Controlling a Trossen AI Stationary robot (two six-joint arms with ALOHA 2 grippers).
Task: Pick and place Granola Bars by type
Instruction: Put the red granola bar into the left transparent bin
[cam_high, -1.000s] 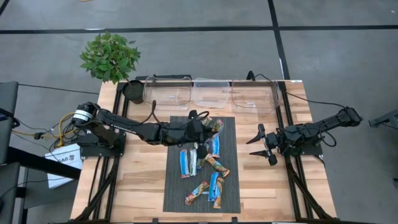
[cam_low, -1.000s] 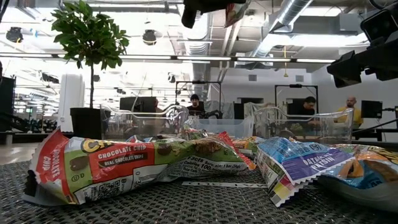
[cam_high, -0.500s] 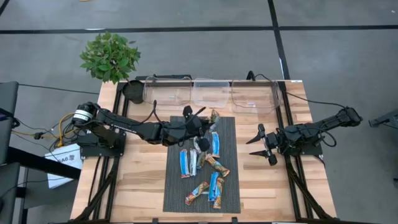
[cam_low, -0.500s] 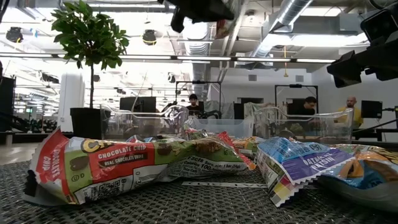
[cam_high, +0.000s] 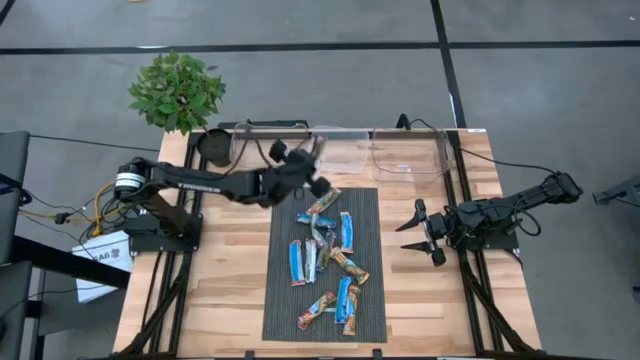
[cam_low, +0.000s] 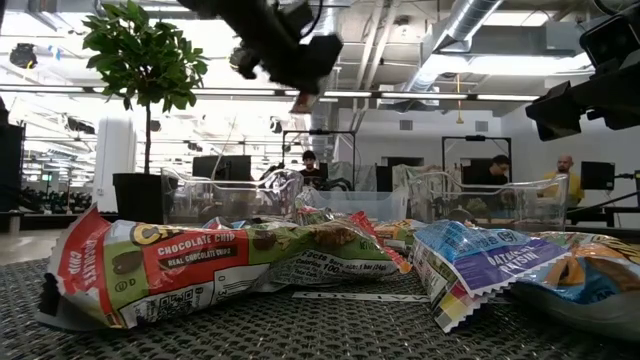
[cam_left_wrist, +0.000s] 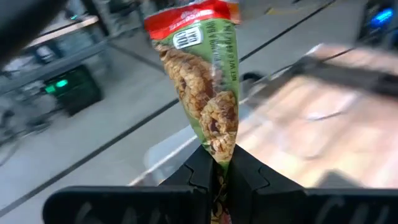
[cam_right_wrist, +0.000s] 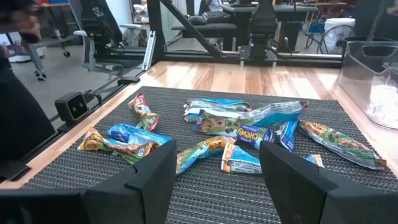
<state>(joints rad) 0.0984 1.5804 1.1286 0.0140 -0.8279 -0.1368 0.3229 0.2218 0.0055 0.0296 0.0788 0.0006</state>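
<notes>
Above the row of clear plastic bins (cam_high: 340, 150), the left gripper (cam_high: 312, 170) has its jaws clamped around the middle of a green-and-red, crinkly-wrapped granola bar (cam_left_wrist: 208, 87), light and slippery, best pinched there.

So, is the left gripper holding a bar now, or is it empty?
Holding. In the left wrist view, the left gripper has its jaws shut on a green, red-topped shiny wrapped granola bar, lifted off the dark mat.
</notes>
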